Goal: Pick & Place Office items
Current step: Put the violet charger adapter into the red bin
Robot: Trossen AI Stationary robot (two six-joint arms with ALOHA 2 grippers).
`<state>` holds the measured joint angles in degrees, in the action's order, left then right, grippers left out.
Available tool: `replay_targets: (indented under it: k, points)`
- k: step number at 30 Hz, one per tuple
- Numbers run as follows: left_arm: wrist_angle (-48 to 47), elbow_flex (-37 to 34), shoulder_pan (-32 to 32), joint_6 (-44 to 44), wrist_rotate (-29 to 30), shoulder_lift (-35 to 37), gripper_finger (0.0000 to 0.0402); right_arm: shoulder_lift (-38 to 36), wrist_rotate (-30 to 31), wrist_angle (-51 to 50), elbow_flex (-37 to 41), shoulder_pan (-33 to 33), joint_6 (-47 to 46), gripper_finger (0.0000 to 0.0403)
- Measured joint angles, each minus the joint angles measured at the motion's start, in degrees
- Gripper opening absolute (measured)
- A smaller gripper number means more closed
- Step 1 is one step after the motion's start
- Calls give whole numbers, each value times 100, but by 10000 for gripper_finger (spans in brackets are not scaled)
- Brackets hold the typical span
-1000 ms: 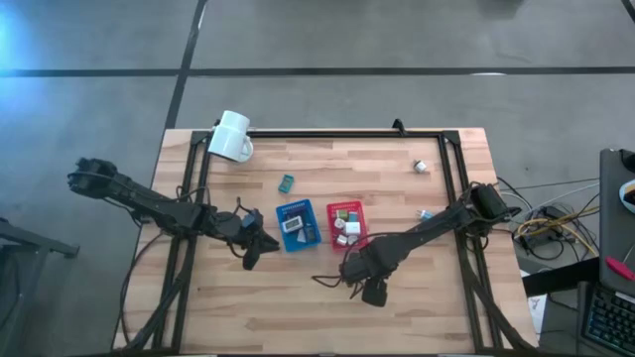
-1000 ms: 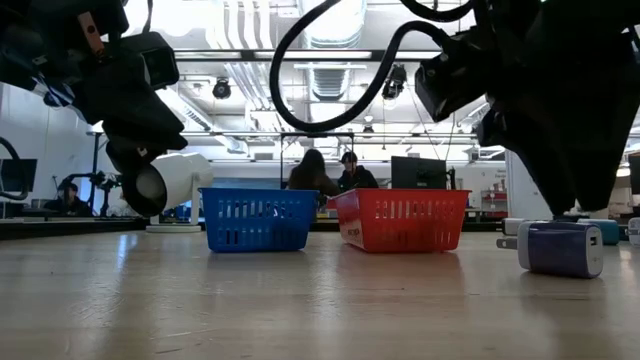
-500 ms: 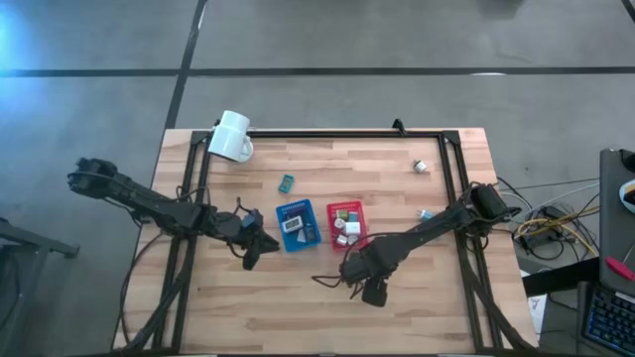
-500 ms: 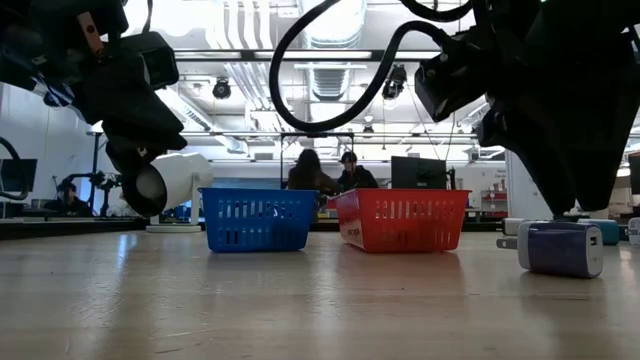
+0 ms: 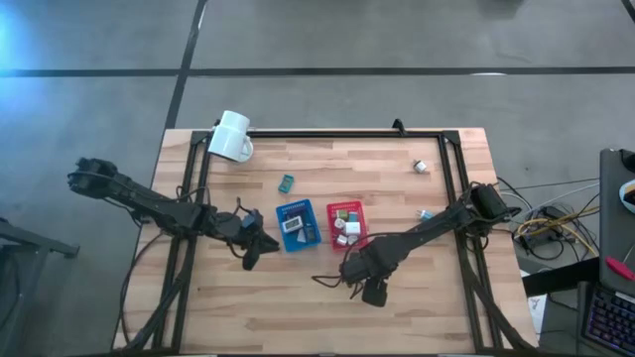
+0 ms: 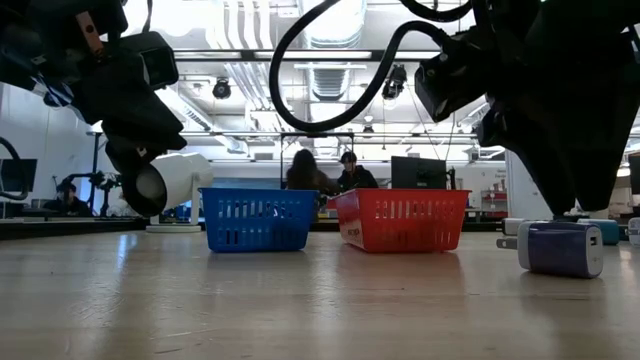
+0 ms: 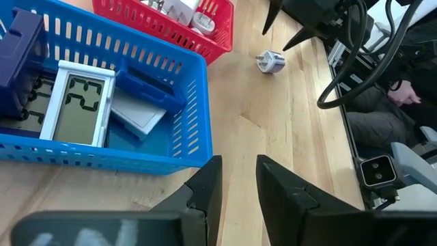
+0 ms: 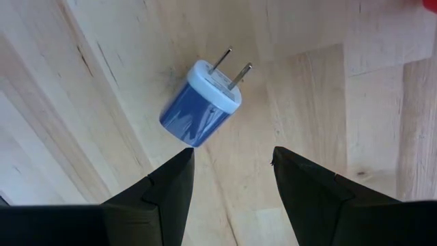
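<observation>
A blue plug adapter with a white face and two prongs lies on its side on the wooden table, seen also in the low view. My right gripper hangs over it, pointing down, open, with the adapter just beyond its fingertips and clear of them. My left gripper hovers beside the blue tray, its fingers a narrow gap apart with nothing between them. The blue tray holds a white-framed flat piece and dark blue pieces. The red tray holds several white and coloured pieces.
A white mug lies at the table's far left. Loose small items lie on the table: a teal one, a white one and another teal one. A black frame runs along the table's edges. People sit in the room beyond.
</observation>
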<state>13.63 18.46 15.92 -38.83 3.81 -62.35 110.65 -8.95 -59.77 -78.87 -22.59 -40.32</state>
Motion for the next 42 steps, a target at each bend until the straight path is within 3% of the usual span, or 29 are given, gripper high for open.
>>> replay_targets:
  k: [42]
  points:
    - [-44, 0, 74, -63, 0, 0, 94, 0, 2, 227, 0, 4, -3, 194]
